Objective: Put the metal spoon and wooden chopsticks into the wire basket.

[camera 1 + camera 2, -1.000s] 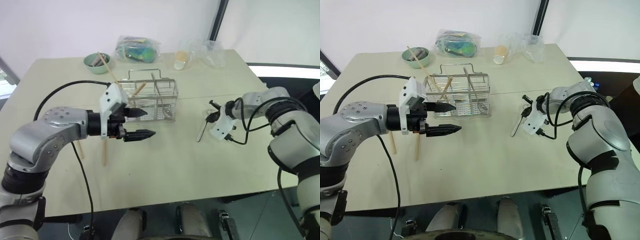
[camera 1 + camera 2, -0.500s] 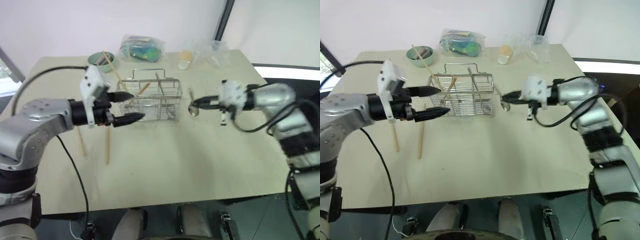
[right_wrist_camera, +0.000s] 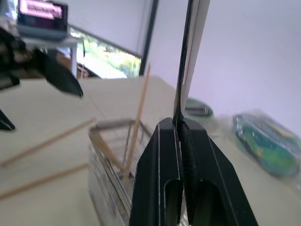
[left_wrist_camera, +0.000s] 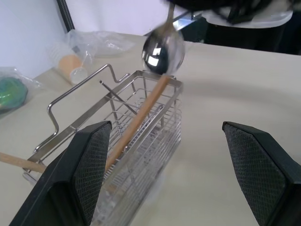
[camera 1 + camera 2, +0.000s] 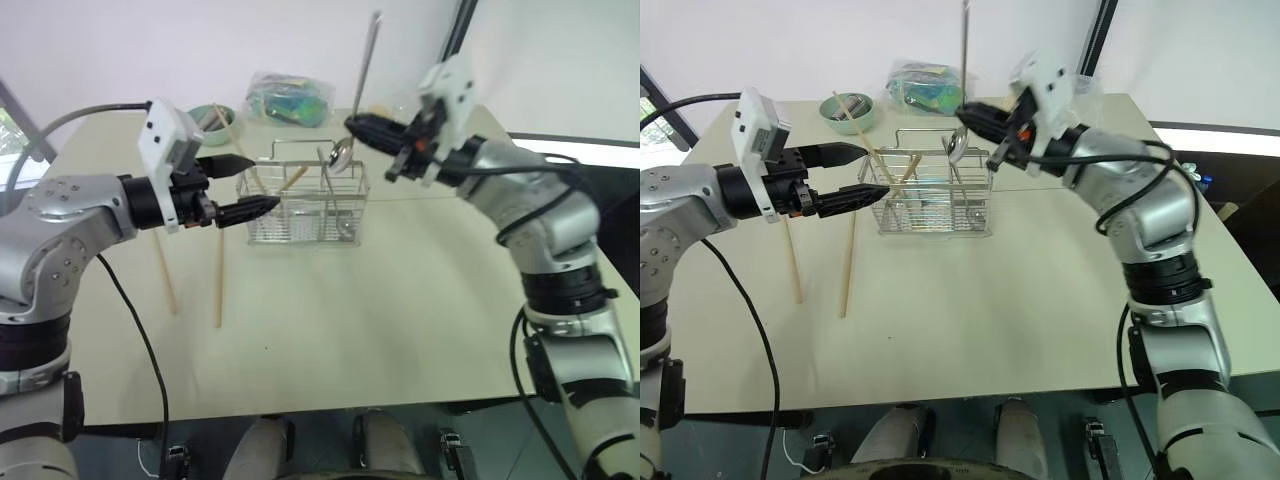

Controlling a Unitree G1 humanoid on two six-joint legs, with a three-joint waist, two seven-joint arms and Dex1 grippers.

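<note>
My right gripper is shut on the metal spoon. The spoon stands upright with its thin handle up and its shiny bowl hanging just over the top rim of the wire basket. Two wooden chopsticks lie side by side on the table left of the basket. Two more sticks lean inside the basket. My left gripper hovers open at the basket's left end, its fingers holding nothing. In the right wrist view the shut fingers clamp the dark handle.
A small green bowl sits behind the basket at the back left. A plastic bag with colourful contents and a clear bag lie along the table's far edge. Bare tabletop stretches in front of the basket.
My right arm has swung the spoon from the table right of the basket up over it, turning it upright. My left gripper has risen and drawn a little to the left, still open.
</note>
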